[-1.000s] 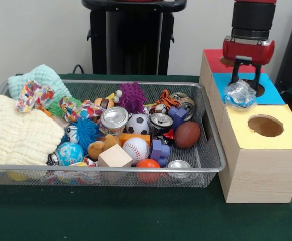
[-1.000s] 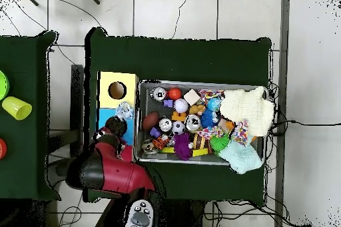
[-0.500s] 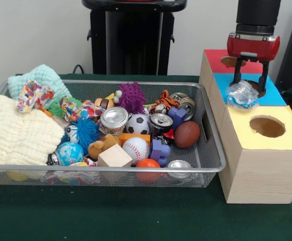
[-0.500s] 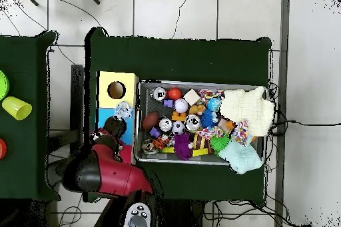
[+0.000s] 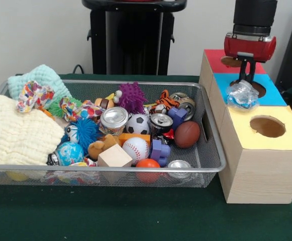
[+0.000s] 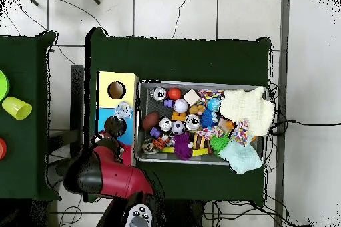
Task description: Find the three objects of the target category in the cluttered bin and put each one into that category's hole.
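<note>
A crumpled clear plastic bottle (image 5: pixel 241 94) with a blue-and-white label lies on the blue top of the wooden box, at the near-left edge of the round hole (image 5: pixel 258 89). It also shows in the overhead view (image 6: pixel 123 110). My gripper (image 5: pixel 246 79) hangs just above and behind the bottle, over the hole, apart from it. The wire-mesh bin (image 5: pixel 105 167) stands left of the box, full of toys. I see no other clear bottle among them.
The bin holds balls, shiny cans (image 5: pixel 114 118), a wooden block (image 5: pixel 114 156), patterned rags (image 5: pixel 34 95) and pale cloths (image 5: pixel 15 133). The box also has a red top (image 5: pixel 216 60) and a yellow top (image 5: pixel 246 131), each with its own hole.
My gripper has let go of the bottle and risen a little. The bottle stays on the blue top beside the hole.
</note>
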`<state>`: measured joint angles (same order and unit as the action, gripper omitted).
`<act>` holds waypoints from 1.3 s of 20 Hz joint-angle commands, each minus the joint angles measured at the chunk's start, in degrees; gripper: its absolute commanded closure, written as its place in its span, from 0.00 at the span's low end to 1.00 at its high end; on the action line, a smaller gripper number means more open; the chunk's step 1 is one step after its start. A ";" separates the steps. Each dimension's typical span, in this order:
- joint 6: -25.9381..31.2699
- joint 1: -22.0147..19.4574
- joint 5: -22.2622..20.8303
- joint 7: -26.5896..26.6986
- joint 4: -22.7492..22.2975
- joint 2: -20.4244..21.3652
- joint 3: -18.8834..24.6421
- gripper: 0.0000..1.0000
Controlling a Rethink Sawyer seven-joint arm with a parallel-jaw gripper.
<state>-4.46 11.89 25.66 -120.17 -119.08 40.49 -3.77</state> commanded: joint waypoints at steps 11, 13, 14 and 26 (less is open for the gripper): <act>8.05 -0.64 3.00 -12.33 -2.94 3.91 1.01 1.00; 11.17 1.05 3.47 -12.23 -2.27 5.52 -1.33 1.00; 13.23 2.51 3.64 -12.34 -1.56 6.17 -3.24 1.00; 24.82 7.09 2.50 -14.50 -4.39 17.22 -10.31 1.00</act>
<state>15.13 19.58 26.02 -120.17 -119.50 51.57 -12.01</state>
